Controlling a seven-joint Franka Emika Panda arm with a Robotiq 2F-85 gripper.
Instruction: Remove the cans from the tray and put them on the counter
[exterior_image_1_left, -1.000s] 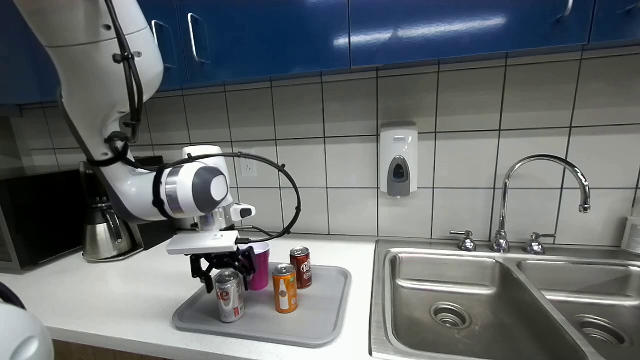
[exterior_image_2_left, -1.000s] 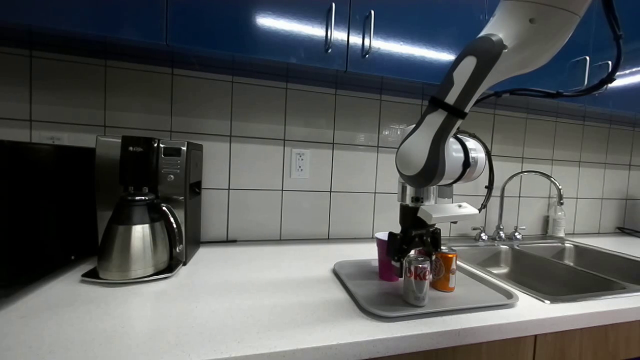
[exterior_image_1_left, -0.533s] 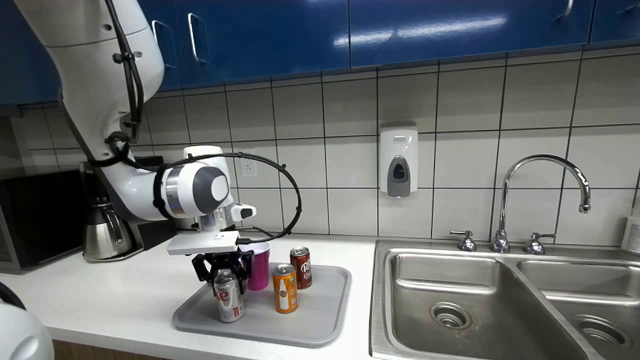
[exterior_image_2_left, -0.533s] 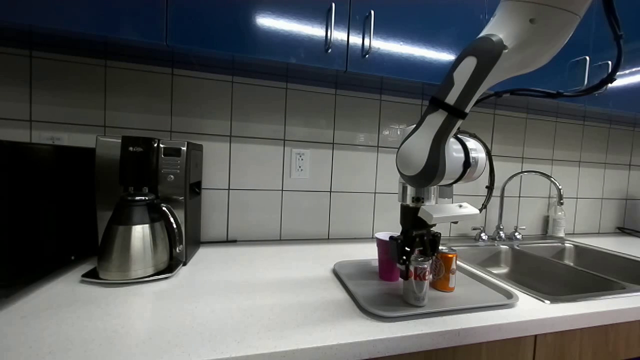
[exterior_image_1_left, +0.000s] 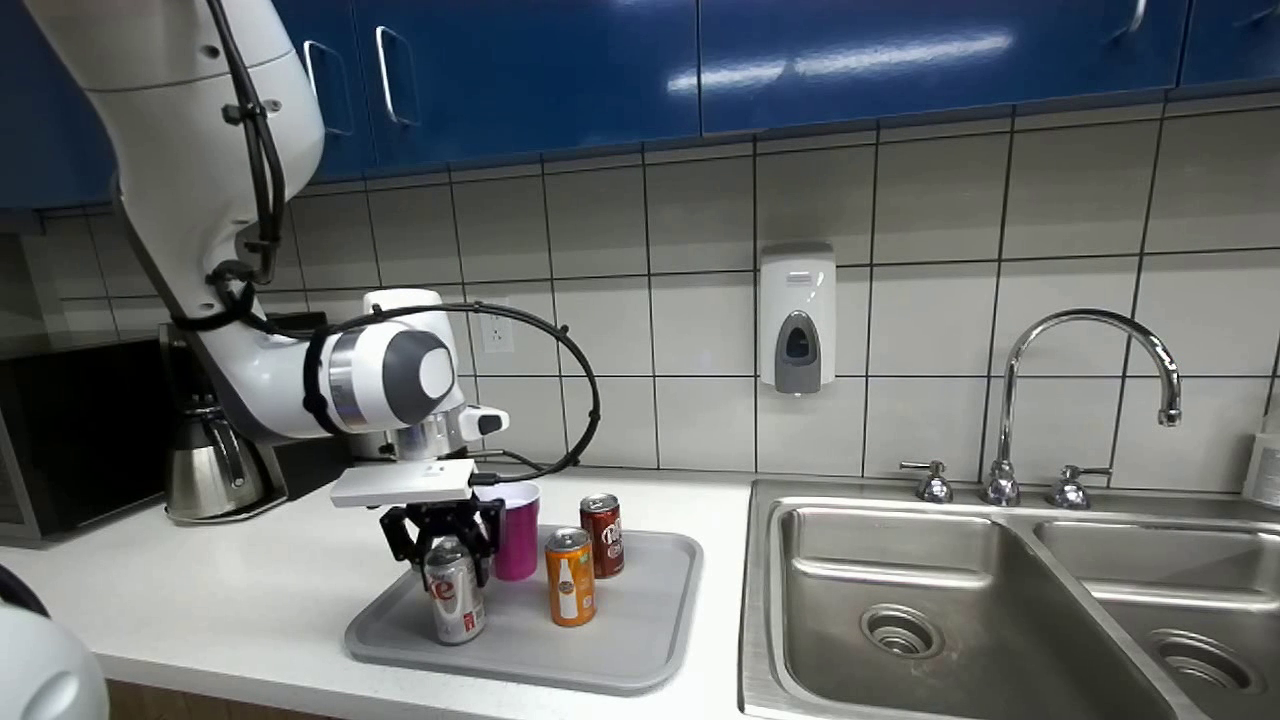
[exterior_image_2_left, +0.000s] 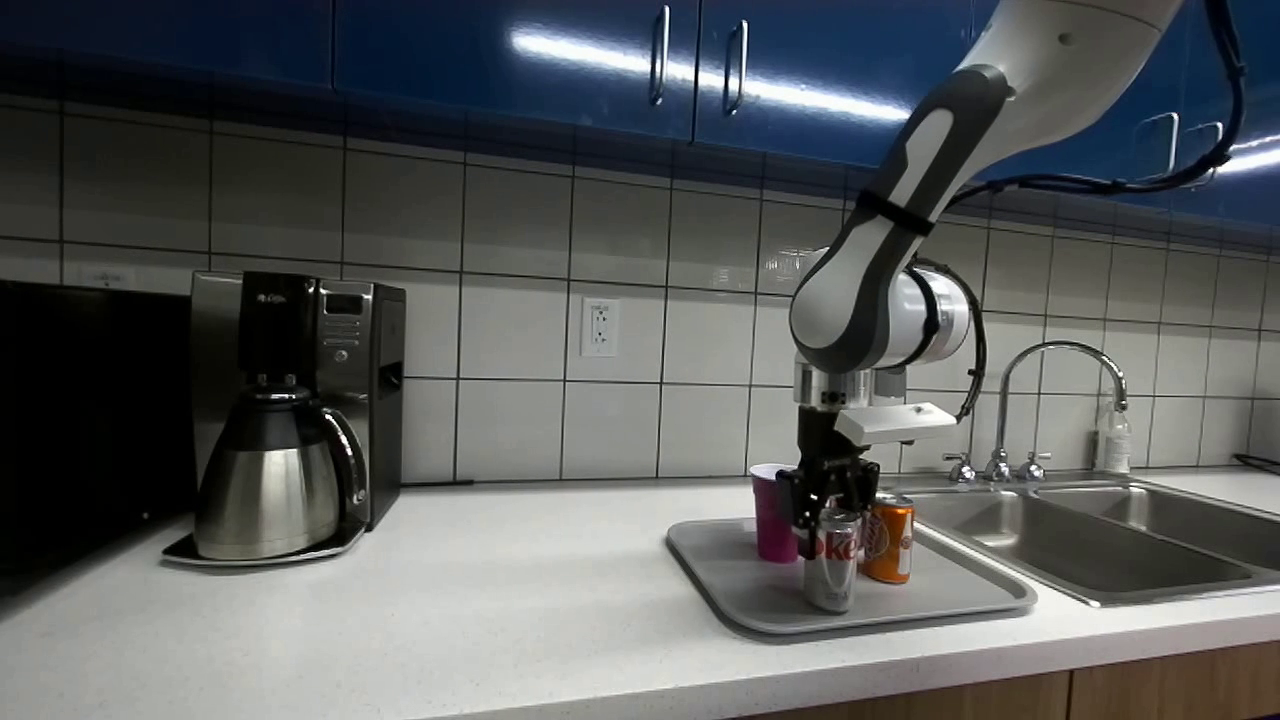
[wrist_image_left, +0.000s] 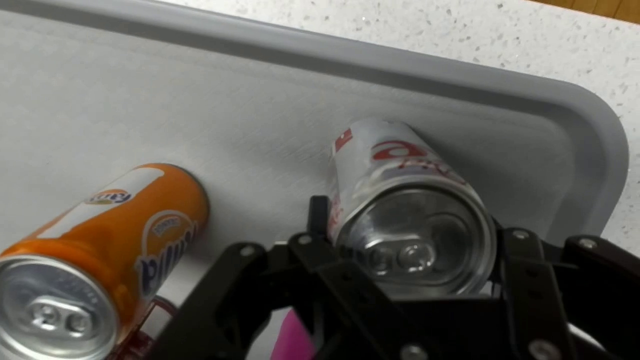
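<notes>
Black fingers (wrist_image_left: 318, 217) press on both sides of the silver can (exterior_image_1_left: 456, 602) near its top, so the gripper (exterior_image_1_left: 453, 575) has it clasped. That can is roughly upright, within the rim of the tray (exterior_image_1_left: 640, 615), near the tray's front corner at the end away from the sink (exterior_image_1_left: 762, 600). Whether its base touches the tray or hangs just above, I cannot tell. The orange can (exterior_image_1_left: 571, 580) stands upright near the middle of the tray. The red can (exterior_image_1_left: 603, 540) stands upright on the tray too, closer to the tray's back edge; only a piece of it shows in the wrist view. The cup (exterior_image_1_left: 517, 540), magenta and white inside, stands on the back half of the tray. Beneath the tray runs the white counter (exterior_image_2_left: 450, 620). Just beside one end of the tray is the steel sink; well apart from the opposite end is the coffee maker (exterior_image_2_left: 345, 375). Above the tray is the white arm (exterior_image_1_left: 265, 385), bent downward.
</notes>
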